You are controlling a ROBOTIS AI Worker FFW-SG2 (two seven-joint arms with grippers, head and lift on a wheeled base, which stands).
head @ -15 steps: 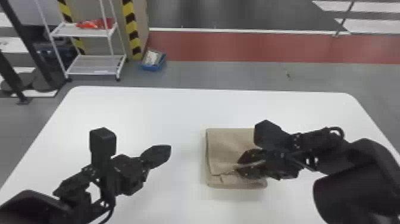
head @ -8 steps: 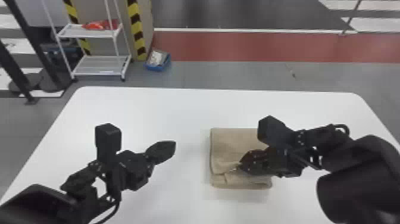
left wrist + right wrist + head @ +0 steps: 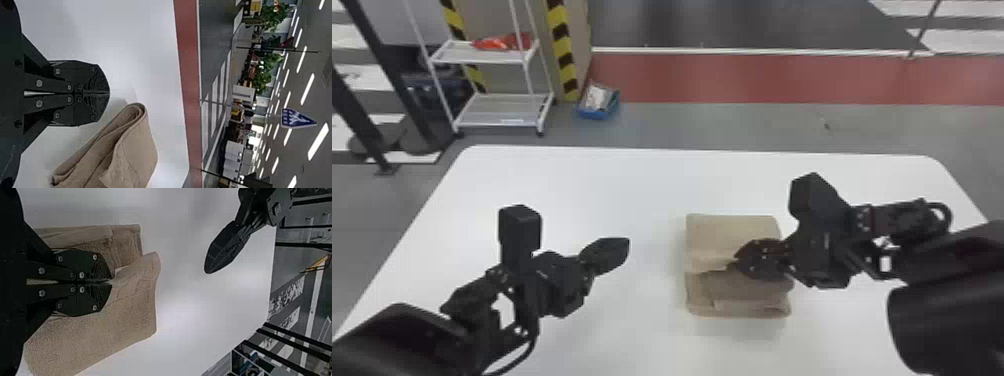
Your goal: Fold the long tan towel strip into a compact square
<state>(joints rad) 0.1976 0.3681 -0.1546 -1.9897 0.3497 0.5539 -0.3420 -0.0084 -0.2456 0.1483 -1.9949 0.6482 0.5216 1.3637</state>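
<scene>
Tan towel (image 3: 732, 234), loosely layered — right claw (image 3: 739, 260) apparently clamped on it, left claw (image 3: 625, 245) together

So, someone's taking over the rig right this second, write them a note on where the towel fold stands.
Left hand: shut, empty, above the table, to the left of the towel.
Right hand: fingers closed at the towel's middle fold, seemingly pinching a layer there.
Towel: on the table, right of centre, in a stack of layers.
Done: the strip is folded down to a short, roughly square bundle.
Left: the fold at the right hand isn't lying flat and the near edges are uneven. I'd probably lay that layer down, let go, then press and square it up.
</scene>
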